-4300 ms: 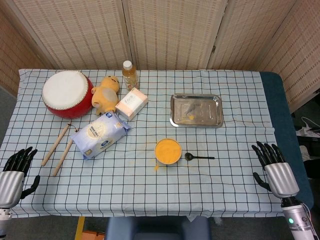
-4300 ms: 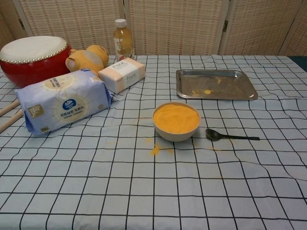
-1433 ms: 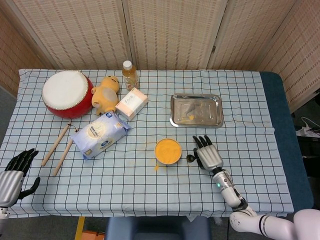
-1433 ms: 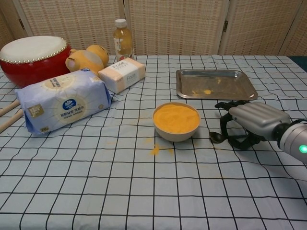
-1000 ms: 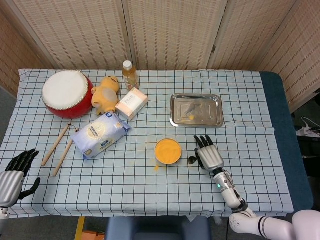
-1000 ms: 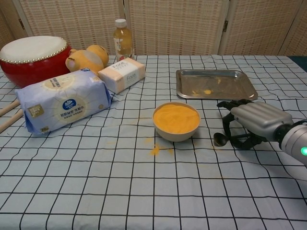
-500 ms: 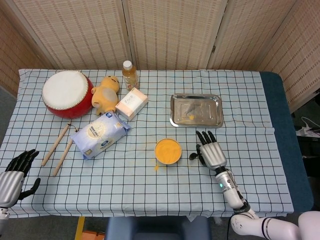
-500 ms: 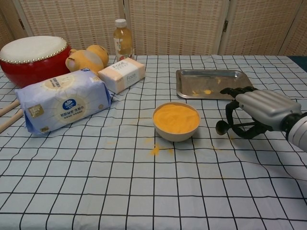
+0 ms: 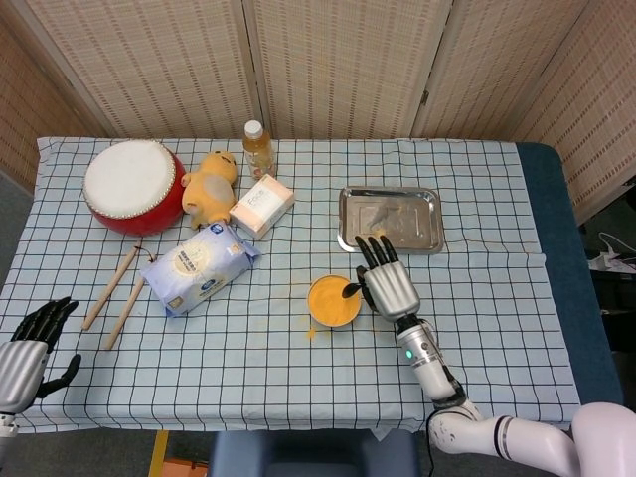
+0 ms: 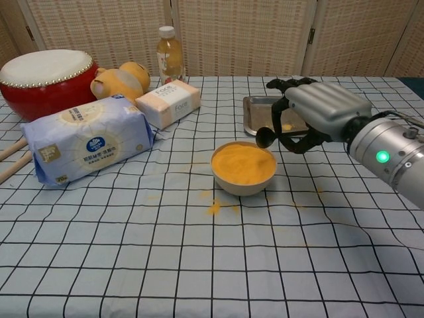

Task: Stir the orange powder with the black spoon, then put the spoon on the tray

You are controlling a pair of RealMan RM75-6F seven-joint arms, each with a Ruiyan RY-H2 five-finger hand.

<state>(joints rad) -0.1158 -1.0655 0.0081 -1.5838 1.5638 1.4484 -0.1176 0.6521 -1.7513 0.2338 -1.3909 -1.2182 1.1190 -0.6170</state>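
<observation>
Chest view shows the right hand (image 10: 311, 112) raised over the far right edge of the bowl (image 10: 243, 179), its dark fingers (image 10: 286, 84) curled around the black spoon (image 10: 265, 138). The spoon's round head pokes out below the hand and hangs just above the orange powder (image 10: 242, 163), close to the bowl's rim on that side; whether it touches the powder cannot be told from here. A green light glows on the silver wrist behind the hand.

Taking the bowl as the landmark: the metal tray (image 10: 260, 111) lies beyond it and to the right, partly hidden by the hand, with a few orange specks on its floor. A little spilled powder (image 10: 214, 208) dots the checked tablecloth (image 10: 199, 265) just in front of the bowl and to the left. Further left of the bowl lies a blue-and-white packet (image 10: 86, 146), and behind that a red drum (image 10: 46, 79), a yellow plush toy (image 10: 119, 81), a small white box (image 10: 168, 103) and a bottle (image 10: 169, 54).

From the head view, the right hand (image 9: 386, 283) sits just right of the bowl (image 9: 333, 301), with the spoon (image 9: 351, 290) reaching over the bowl's rim. Well to the left of the bowl, near the table's front corner, the left hand (image 9: 30, 343) rests with its fingers spread and nothing in it. Two wooden drumsticks (image 9: 117, 293) lie between that hand and the drum.
</observation>
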